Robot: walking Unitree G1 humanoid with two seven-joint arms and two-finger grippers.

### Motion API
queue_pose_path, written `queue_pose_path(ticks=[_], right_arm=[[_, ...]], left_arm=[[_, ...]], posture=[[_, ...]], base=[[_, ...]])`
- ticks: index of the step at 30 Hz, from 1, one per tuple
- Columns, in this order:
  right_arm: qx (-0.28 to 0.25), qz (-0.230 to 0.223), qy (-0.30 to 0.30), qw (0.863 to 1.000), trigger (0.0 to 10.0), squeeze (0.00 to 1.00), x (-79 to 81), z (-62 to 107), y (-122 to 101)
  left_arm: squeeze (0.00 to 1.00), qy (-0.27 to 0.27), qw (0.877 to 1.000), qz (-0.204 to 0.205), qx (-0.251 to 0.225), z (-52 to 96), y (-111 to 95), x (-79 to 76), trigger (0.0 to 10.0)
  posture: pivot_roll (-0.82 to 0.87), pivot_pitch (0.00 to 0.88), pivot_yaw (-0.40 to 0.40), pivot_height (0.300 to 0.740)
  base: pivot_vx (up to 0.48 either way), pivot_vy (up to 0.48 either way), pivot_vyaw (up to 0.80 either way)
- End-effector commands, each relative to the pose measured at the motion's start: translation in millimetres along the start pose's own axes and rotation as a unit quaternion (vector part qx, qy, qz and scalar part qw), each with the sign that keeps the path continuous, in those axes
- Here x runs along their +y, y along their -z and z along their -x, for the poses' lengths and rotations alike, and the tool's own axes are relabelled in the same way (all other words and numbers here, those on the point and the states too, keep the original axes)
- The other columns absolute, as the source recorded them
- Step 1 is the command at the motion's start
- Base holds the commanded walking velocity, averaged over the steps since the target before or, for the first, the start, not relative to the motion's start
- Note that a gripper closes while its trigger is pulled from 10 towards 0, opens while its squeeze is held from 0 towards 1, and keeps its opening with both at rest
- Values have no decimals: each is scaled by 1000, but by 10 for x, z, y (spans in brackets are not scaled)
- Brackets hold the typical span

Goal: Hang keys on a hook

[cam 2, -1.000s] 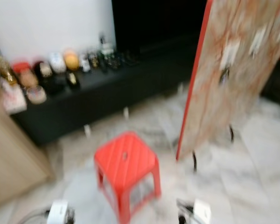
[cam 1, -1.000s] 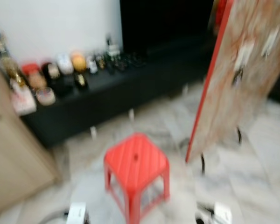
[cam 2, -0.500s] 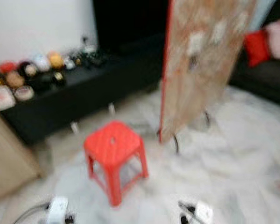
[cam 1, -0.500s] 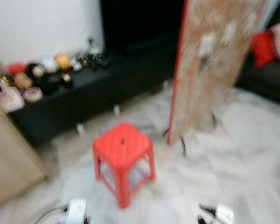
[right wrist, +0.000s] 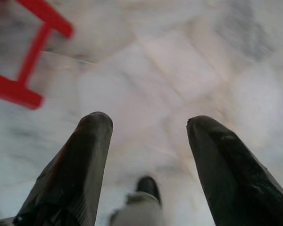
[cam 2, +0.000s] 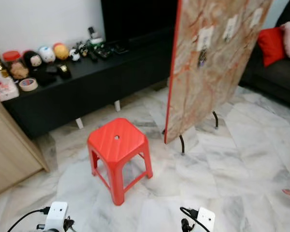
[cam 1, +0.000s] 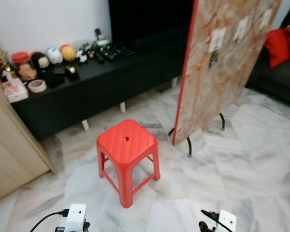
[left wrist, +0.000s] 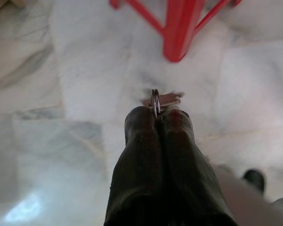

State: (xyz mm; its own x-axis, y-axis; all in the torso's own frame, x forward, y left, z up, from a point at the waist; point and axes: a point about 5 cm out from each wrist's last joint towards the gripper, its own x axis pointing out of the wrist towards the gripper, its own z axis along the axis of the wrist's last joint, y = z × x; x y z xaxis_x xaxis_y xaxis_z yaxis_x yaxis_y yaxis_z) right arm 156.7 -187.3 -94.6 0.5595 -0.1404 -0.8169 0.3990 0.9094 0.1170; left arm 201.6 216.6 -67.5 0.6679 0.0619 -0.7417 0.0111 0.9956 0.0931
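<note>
Between us and the board (cam 1: 222, 67) stands a stool (cam 1: 127, 145); our left end effector (left wrist: 156, 113), pinching the keys (left wrist: 156, 100) by the ring alone, could drop them, while the right end effector (right wrist: 146, 127) hangs spread.

No legible text, brand, number or sign anywhere. Three pale tags (cam 1: 216, 39) on the leaning marbled board (cam 1: 217, 77), too small to make out any writing. A pink-and-white box (cam 1: 13, 90) at the end of the black console (cam 1: 101, 82), print blurred beyond reading. Jars and figurines (cam 1: 53, 54) along the console, no label decipherable.
</note>
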Motion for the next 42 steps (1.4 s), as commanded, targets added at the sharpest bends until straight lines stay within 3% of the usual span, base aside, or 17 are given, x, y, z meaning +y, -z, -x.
queue_pose_path(ticks=[1,30,42], right_arm=[[-4,1,-5,1000,10000,0,45,-9,-29],[-17,0,-9,1000,10000,0,87,-30,-128],[-8,13,-13,1000,10000,0,76,-25,-93]], left_arm=[[0,-5,1000,-4,11,22,72,43,10000],[0,-3,1000,-15,0,-11,-40,15,10000],[0,-8,1000,-5,8,9,32,32,10000]], posture=[[9,0,-53,740],[13,0,-51,740],[2,0,-53,740]], base=[[0,-240,0],[0,-301,0],[0,-323,0]])
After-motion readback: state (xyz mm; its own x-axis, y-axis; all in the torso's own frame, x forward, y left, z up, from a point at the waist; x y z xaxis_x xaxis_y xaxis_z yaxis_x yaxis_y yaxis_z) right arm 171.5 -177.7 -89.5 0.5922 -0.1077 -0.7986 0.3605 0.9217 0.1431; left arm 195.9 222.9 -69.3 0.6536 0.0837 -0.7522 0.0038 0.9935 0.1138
